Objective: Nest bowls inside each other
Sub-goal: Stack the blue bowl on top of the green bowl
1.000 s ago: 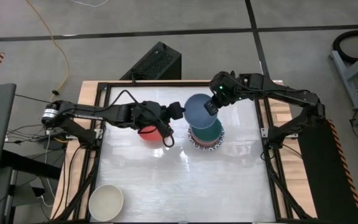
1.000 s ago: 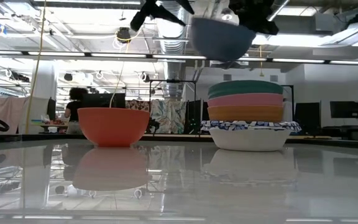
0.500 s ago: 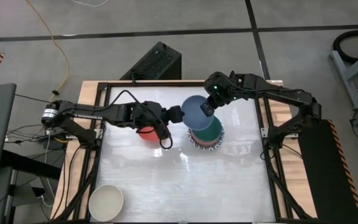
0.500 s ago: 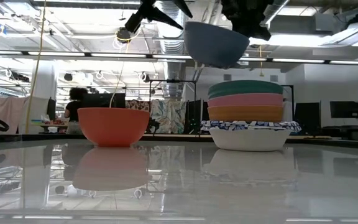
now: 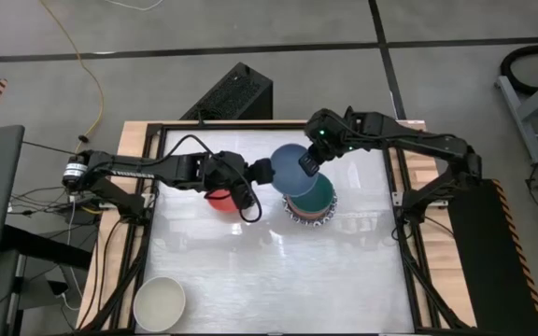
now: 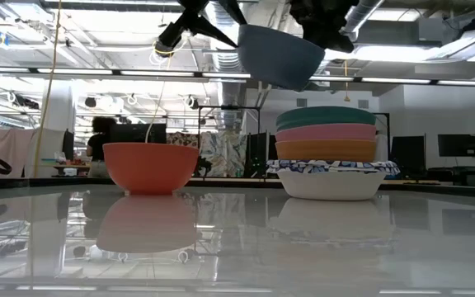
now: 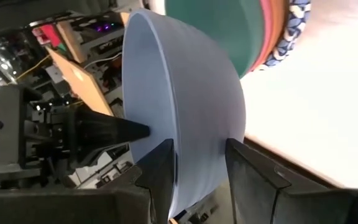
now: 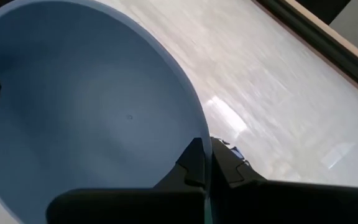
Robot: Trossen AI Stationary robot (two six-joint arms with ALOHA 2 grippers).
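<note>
A blue bowl [image 5: 290, 168] hangs in the air between my two grippers, just left of and above a nested stack [image 6: 326, 153]. The stack is dark green on top, then pink, orange, and a white bowl with a blue-patterned rim standing on the table. My left gripper [image 5: 267, 172] is on the blue bowl's left rim and my right gripper [image 5: 308, 161] is shut on its right rim. A red-orange bowl [image 6: 150, 167] stands upright on the table under my left arm. My left gripper straddles the blue bowl's wall at the rim nearest the left arm [image 7: 178, 155], one finger [image 7: 160, 168] inside and one [image 7: 247, 177] outside. It comes nearly level from the table's left. The bowl is lifted clear and tilted. My right gripper pinches the opposite rim [image 8: 197, 134] between its two fingers, one inside the bowl and one outside. It slants down from the table's far right. The bowl hangs clear of the stack, its mouth facing up and tilted.
A cream bowl [image 5: 160, 302] sits alone at the near left corner. The table's black frame rail [image 5: 395, 201] runs along the right edge. The near half of the white tabletop [image 5: 278, 280] holds nothing else.
The blue bowl has shifted a little toward the table's left with my right gripper and has tipped further out of level. It stays in the air above the stack's height. My left gripper has tipped with it. Neither gripper's finger gap has changed.
</note>
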